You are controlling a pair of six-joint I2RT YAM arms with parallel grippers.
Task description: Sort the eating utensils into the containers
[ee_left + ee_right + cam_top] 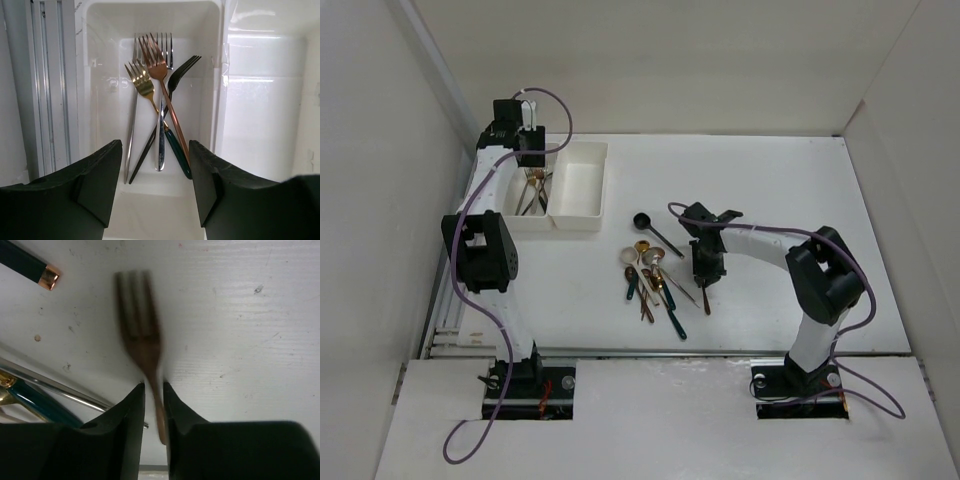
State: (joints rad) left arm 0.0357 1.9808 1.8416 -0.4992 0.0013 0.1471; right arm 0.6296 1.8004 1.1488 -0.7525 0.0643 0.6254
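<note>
While my right gripper (154, 390) clamps the copper fork (142, 335) by its handle, it seems light, stiff, slick. My left gripper (155, 185) hangs half open

Left bin (528, 222) and right bin (582, 186) side by side, far left on table (780, 180). Forks (157, 70) in left bin, left pincer (155, 150) above. Utensil pile (655, 280) mid-table, right of bins. Right pincer (153, 387) at pile's right edge, fork (142, 340) between fingers.

White bin (107, 112) held silver fork (131, 120), gold fork (141, 82) with teal handle, copper fork (156, 62), black fork (180, 72). Blurred fork (142, 340) read brown.
</note>
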